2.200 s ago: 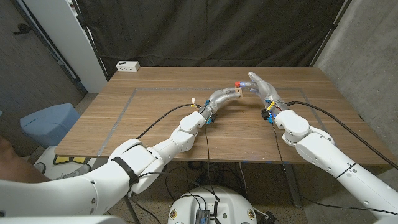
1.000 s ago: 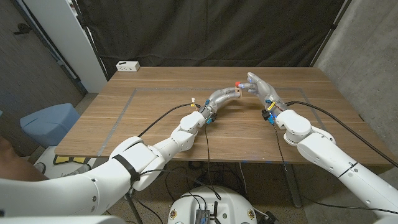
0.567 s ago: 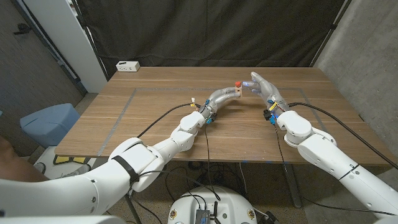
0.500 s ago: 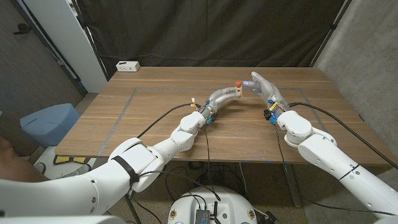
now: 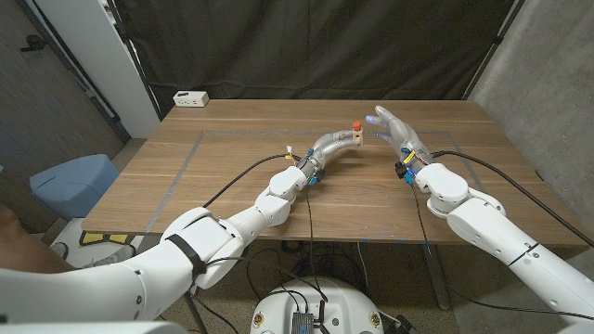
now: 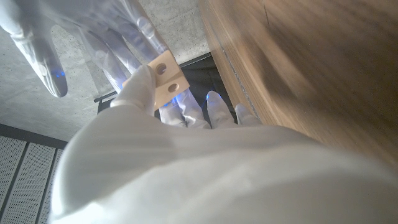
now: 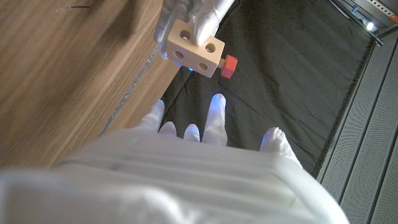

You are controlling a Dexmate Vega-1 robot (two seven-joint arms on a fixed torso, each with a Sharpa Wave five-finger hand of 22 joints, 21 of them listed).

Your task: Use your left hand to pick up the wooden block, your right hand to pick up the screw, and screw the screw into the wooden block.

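Wooden block (image 7: 191, 47) with red screw (image 7: 228, 65) seated is being gripped by left hand (image 5: 332, 145); right hand (image 5: 394, 130) is hovering beside, fingers spread, empty.

The left robot hand (image 5: 332, 143) is raised over the middle of the table (image 5: 223, 176) and holds the wooden block (image 5: 353, 137) at its fingertips. The screw (image 5: 357, 125) sits in the block's upper face, on the side away from the left robot hand's palm. The right robot hand (image 5: 397, 132) stands just to the right of the block, apart from it, fingers spread. A power strip (image 5: 190, 98) lies at the table's far left corner, well apart from both robot hands
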